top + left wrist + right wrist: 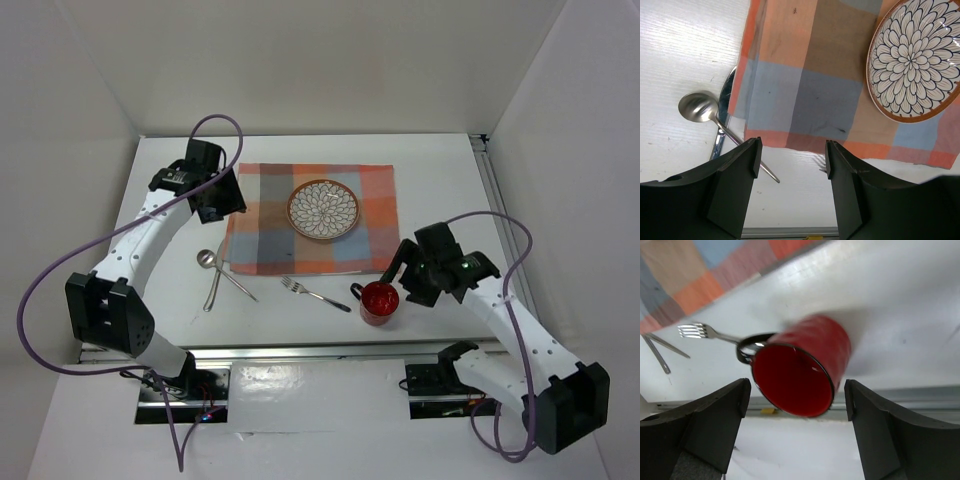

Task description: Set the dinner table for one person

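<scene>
Clearance matters now: left gripper [793,145], open and empty, hovers over the placemat [805,95] edge, spoon [697,107] to its left. Right gripper [796,386] stands open, the red mug [800,372] free just below its fingers, so I think it should go down and close on the mug, missing the handle [742,350] that points to its left. The dinner table [440,200] lies beneath both, long axis side to side.

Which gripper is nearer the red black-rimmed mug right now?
Right. The right gripper is open right beside the red mug; the left gripper sits far off over the checked cloth placemat's left edge.
</scene>
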You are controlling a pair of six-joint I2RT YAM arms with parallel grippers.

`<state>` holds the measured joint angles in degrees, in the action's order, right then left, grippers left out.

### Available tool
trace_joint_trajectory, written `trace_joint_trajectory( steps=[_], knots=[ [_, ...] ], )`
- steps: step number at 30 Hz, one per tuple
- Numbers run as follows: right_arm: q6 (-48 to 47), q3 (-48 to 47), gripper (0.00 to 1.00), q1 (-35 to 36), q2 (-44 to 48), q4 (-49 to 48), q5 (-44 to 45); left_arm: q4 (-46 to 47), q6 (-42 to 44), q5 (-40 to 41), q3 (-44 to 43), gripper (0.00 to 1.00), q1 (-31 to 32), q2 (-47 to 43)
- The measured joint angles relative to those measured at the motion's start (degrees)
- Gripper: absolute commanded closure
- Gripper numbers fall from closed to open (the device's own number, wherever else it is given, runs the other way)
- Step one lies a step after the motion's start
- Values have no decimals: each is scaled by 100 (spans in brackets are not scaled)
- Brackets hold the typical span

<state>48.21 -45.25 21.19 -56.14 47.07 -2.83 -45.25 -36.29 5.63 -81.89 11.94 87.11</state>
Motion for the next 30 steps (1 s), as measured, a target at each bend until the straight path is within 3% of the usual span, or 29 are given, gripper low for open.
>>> trace_joint_trajectory(
  steps=[7, 17, 19, 27, 30],
  knots=[
    [898, 186, 24, 595, 339, 514, 76, 4, 0, 0, 0, 30, 0, 2],
    [1351, 651, 41, 992, 85, 492, 243, 7, 0, 0, 0, 30, 0, 2],
    [1386, 675, 48, 994, 46, 459, 293, 7, 0, 0, 0, 31, 0, 2],
    [1495, 737, 99, 999, -90, 448, 518, 9, 4, -33, 0, 31, 0, 2],
    [1506, 691, 100, 1019, -140, 481, 616, 7, 9, -46, -28, 31, 0, 9]
  ],
)
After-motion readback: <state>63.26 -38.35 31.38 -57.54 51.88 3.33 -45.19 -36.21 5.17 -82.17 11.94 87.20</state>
